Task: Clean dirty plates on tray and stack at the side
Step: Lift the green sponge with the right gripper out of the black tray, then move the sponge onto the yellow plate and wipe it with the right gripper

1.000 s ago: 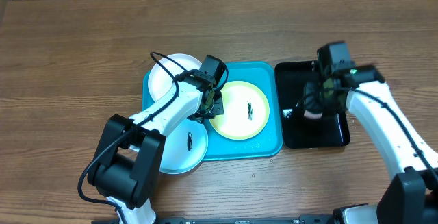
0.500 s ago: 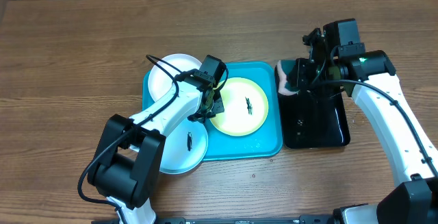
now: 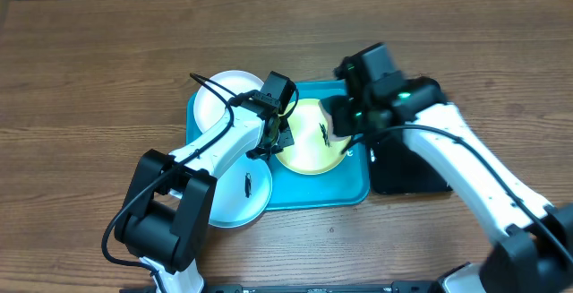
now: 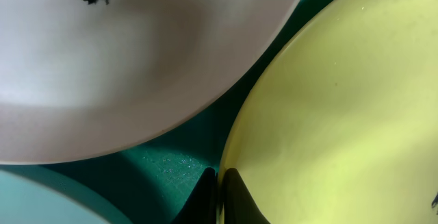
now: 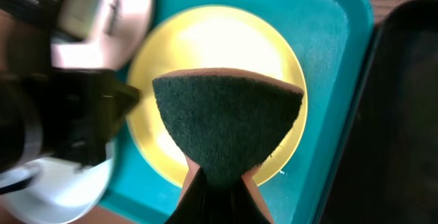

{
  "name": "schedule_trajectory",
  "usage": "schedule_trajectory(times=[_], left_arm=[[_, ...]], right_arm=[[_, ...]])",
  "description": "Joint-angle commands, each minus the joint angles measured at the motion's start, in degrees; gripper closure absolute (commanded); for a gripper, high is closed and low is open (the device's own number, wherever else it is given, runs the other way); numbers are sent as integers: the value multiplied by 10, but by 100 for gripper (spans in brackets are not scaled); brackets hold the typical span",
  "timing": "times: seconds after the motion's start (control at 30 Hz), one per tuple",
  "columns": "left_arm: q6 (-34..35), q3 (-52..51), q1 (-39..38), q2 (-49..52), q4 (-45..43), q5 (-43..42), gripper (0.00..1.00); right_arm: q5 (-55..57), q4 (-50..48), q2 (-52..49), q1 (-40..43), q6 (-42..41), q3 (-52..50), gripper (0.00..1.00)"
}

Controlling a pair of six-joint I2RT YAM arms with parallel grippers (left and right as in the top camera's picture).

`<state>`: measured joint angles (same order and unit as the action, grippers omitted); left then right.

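The turquoise tray (image 3: 313,194) holds the yellow-green plate (image 3: 304,152), which has a dark smear. My left gripper (image 3: 277,141) is shut on that plate's left rim; the left wrist view shows the jaws (image 4: 219,196) pinching the yellow-green edge (image 4: 328,114). A white plate (image 3: 218,100) overlaps the tray's far left corner and a pale blue plate (image 3: 235,194) its near left edge, each with a smear. My right gripper (image 3: 338,124) hovers over the yellow-green plate (image 5: 212,39), shut on a sponge (image 5: 229,125) with its dark green scouring face forward.
A glossy black tray (image 3: 407,168) lies right of the turquoise tray, partly under my right arm. Bare wooden table (image 3: 98,78) surrounds both trays. My left arm runs from the near left across the pale blue plate.
My right arm has swung left from above the black tray to above the yellow-green plate, carrying the sponge. The left arm and the other plates have not moved, but the yellow-green plate has shifted slightly toward the far side.
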<state>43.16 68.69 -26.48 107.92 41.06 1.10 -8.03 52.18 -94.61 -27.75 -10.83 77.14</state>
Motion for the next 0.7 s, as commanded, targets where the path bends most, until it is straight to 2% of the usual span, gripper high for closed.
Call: schedule_trajectory(times=[0.0, 0.27, 0.67], left_arm=[[6, -2, 6, 7, 1, 7, 96], [6, -2, 6, 7, 1, 7, 96], [6, -2, 6, 7, 0, 7, 96]], right_arm=[[94, -7, -43, -26, -16, -2, 96], [127, -43, -116, -41, -21, -2, 96], [151, -57, -129, -40, -56, -7, 96]])
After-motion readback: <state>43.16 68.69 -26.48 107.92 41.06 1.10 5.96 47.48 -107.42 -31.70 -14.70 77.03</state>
